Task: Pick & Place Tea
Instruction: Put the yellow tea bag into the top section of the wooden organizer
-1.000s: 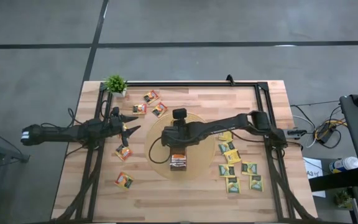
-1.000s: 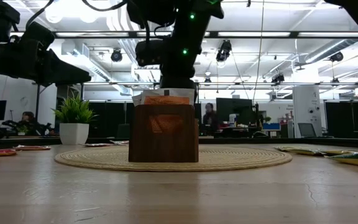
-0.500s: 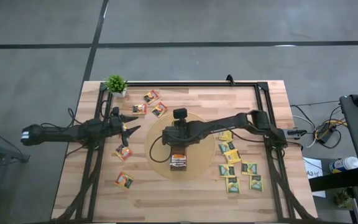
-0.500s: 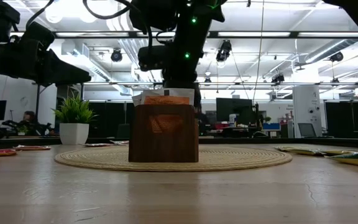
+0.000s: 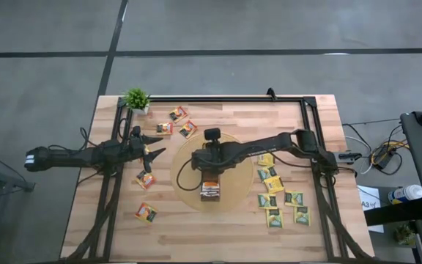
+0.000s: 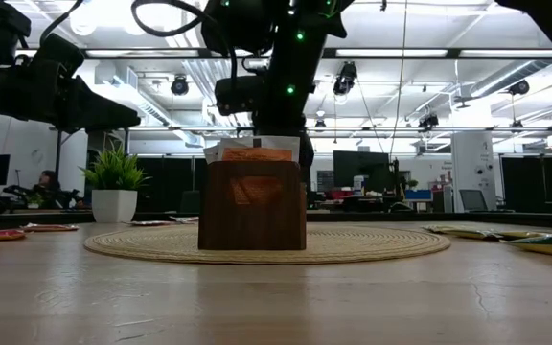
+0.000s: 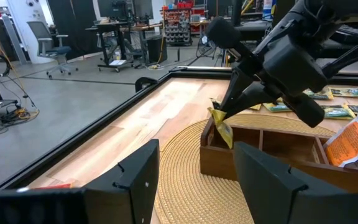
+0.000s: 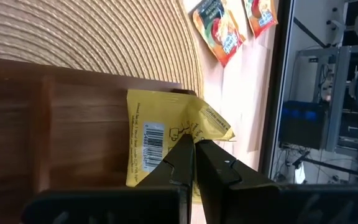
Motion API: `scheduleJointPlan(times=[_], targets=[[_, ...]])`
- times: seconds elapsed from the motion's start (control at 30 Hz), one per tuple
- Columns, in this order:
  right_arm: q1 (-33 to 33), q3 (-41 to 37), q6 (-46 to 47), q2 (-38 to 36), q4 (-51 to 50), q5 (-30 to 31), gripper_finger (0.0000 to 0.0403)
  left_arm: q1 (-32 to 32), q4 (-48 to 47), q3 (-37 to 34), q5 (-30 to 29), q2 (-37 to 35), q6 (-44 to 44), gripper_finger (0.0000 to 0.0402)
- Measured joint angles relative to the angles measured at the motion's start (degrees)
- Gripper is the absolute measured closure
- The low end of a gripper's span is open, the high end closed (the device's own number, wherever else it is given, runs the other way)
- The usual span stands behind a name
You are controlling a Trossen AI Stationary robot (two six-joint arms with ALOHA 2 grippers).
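Note:
A long narrow brown box (image 5: pixel 210 189) stands on a round woven mat (image 5: pixel 185 183) at the table's middle. Its near compartment holds orange tea sachets (image 7: pixel 350 140). My right gripper (image 8: pixel 194 144) hovers over the box's far end, shut on a yellow tea sachet (image 8: pixel 160 134), which the left wrist view also shows (image 7: pixel 221 127). My left gripper (image 5: pixel 154 152) waits open at the table's left, clear of everything. Loose orange sachets (image 5: pixel 178 114) lie flat on the table's left half. Yellow and green ones (image 5: pixel 273 183) lie on its right half. My right gripper pinches the yellow sachet by one edge (image 8: pixel 182 138) between its two fingertips. The fingers slant down from the table's near side. The sachet hangs below them, creased at one corner (image 8: pixel 219 127), over the box's far end compartment (image 8: pixel 86 124). I cannot tell whether it touches the box.
A small potted plant (image 5: pixel 136 99) stands at the far left corner. A black frame rail (image 5: pixel 218 99) runs along the table's far and side edges. Bare wood lies near the front edge (image 5: pixel 211 235).

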Motion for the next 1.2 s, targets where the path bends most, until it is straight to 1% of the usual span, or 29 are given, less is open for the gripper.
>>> scheduleJointPlan(times=[0.63, 0.83, 1.2], targets=[[-1.00, -0.93, 0.12, 0.00, -0.02, 0.17, 0.0392, 0.02, 0.00, 0.02, 0.00, 0.02, 0.00, 0.0199], [-0.92, -0.91, 0.01, -0.02, -0.05, 4.45, 0.0392, 0.02, 0.00, 0.02, 0.00, 0.02, -0.02, 0.0199], [-0.94, -0.91, 2.71, -0.02, -0.08, 4.51, 0.0392, -0.02, 0.00, 0.00, 0.00, 0.00, 0.00, 0.0199]])
